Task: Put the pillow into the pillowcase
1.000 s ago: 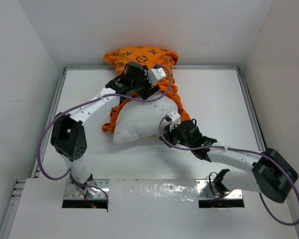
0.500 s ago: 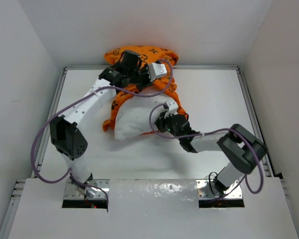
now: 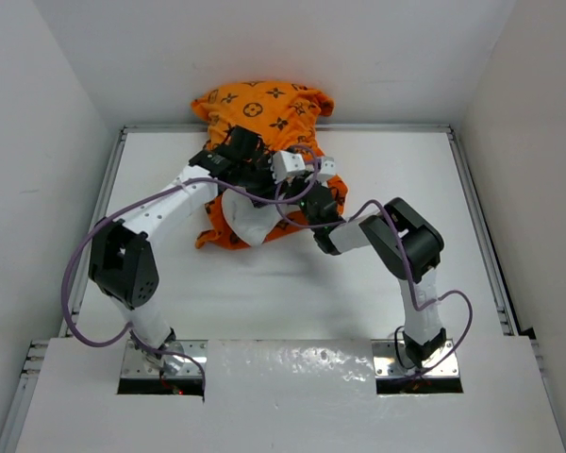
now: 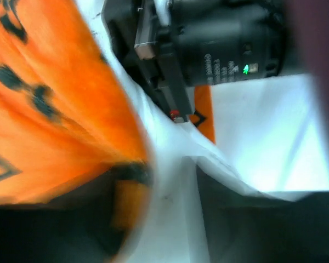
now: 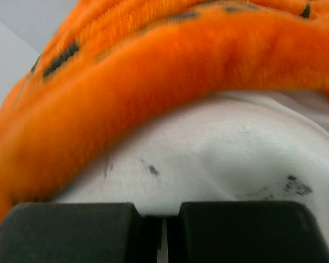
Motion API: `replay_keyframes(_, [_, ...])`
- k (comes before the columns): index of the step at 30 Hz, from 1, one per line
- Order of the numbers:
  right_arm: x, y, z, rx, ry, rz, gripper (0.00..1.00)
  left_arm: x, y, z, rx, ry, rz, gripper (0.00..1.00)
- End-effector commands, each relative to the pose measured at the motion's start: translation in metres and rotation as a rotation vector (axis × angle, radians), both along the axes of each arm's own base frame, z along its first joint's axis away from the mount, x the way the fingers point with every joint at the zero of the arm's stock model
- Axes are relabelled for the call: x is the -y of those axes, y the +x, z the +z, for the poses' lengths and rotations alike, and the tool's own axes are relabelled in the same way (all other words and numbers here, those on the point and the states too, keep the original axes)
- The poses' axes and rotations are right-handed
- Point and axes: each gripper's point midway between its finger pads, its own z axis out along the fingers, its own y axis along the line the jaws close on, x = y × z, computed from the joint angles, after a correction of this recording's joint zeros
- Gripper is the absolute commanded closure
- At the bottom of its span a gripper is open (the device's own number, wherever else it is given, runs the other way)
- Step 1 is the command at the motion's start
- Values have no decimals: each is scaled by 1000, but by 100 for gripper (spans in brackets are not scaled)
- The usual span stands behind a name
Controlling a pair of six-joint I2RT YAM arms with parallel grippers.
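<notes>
The right gripper, clenched, is pressing the plump white stuffed pillow, which is lying on the tabletop mostly inside the fleecy orange monogram-printed pillowcase. The left gripper is open; whether it is moving I cannot tell. Without a firm hold at its mouth, the sack is risking sliding along, leaving the white end out.

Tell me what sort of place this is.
Probably a robotics lab test cell: plain white panels box in a white table, with a left arm and a right arm bolted at its near edge, working an orange pillowcase.
</notes>
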Motion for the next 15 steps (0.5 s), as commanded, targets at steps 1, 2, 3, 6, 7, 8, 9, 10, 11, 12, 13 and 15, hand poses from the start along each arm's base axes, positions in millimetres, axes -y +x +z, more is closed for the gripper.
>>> replay_keyframes(1, [11, 27, 87, 205, 237, -86, 100, 4, 7, 9, 32, 0, 137, 38])
replay_keyframes(2, [11, 25, 80, 194, 228, -79, 100, -2, 18, 12, 75, 23, 175, 35])
replay_keyframes(3, [11, 24, 80, 193, 226, -74, 100, -4, 24, 14, 97, 33, 192, 29])
replay_keyframes(6, [7, 23, 78, 193, 214, -44, 100, -12, 45, 19, 202, 73, 235, 0])
replay_keyframes(7, [5, 22, 82, 198, 230, -32, 100, -14, 49, 14, 221, 94, 234, 0])
replay_keyframes(8, [6, 22, 81, 198, 235, -23, 100, -14, 55, 17, 250, 92, 240, 0])
replay_keyframes(9, [3, 20, 84, 206, 240, 2, 100, -15, 59, 18, 265, 94, 247, 0])
replay_keyframes(10, [2, 19, 86, 209, 241, 13, 100, -15, 63, 15, 273, 101, 246, 0])
replay_keyframes(11, [1, 18, 87, 210, 238, 22, 100, -12, 67, 15, 291, 93, 242, 0])
replay_keyframes(12, [-1, 17, 88, 210, 236, 43, 100, -10, 68, 6, 292, 105, 224, 0])
replay_keyframes(13, [-3, 16, 89, 211, 239, 54, 100, -9, 70, 1, 298, 109, 211, 0])
replay_keyframes(15, [-1, 17, 93, 212, 253, 66, 100, -7, 70, -24, 293, 123, 181, 0])
